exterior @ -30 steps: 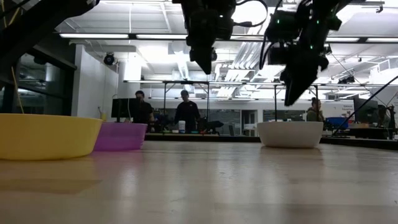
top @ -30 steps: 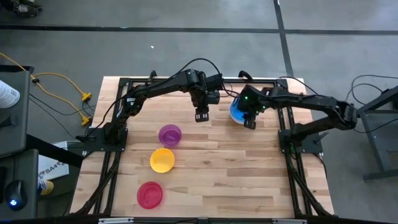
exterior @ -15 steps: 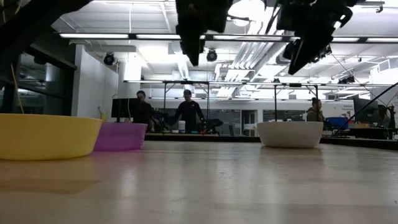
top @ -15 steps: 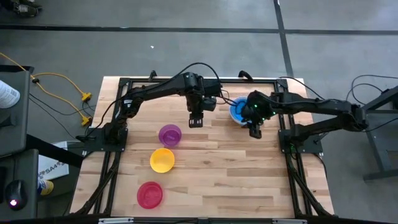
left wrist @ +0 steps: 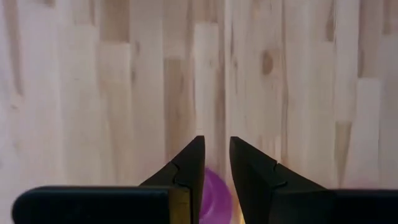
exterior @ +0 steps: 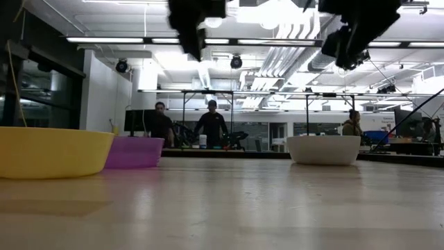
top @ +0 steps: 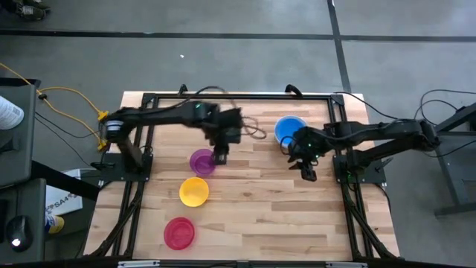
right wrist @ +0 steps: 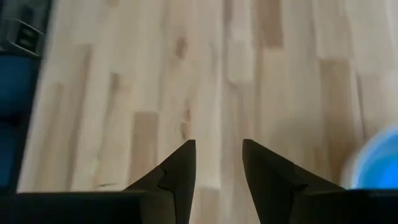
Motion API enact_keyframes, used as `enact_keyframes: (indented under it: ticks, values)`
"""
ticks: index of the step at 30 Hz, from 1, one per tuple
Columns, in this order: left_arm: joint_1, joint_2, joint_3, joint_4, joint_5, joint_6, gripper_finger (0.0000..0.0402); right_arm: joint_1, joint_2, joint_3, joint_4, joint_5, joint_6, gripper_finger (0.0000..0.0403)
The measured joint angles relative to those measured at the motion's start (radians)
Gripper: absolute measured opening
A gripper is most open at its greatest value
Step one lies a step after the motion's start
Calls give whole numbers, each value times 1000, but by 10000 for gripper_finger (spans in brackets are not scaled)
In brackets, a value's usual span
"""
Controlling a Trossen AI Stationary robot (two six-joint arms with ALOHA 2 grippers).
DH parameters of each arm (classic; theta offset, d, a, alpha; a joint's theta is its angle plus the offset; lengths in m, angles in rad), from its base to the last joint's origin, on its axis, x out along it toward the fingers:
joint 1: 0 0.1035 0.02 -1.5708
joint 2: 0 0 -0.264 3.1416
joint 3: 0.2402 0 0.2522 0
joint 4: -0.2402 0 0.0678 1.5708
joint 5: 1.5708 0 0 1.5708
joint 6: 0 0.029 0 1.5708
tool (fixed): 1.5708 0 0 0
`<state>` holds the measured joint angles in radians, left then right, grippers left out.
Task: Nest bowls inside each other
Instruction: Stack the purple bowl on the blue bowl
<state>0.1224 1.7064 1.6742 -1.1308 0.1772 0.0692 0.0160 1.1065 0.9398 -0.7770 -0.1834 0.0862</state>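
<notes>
While hands hover: four bowls [top: 203,161] visible (blue [top: 288,129] in white).

Your left arm stretches across table [top: 253,193], left gripper [top: 221,157] over its middle, fingers [left wrist: 189,168] slightly parted, holding nothing. Your right arm reaches in from table's right edge, right gripper [top: 307,173] raised, 2 fingers [right wrist: 180,165] apart, nothing between.
</notes>
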Motion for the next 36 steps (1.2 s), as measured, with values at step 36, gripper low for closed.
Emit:
enact_keyframes:
  ticks: [36]
  values:
    - [54, -316, -721, 224, -221, -782, 77, 117, 88, 0, 210, 59, 68, 125]
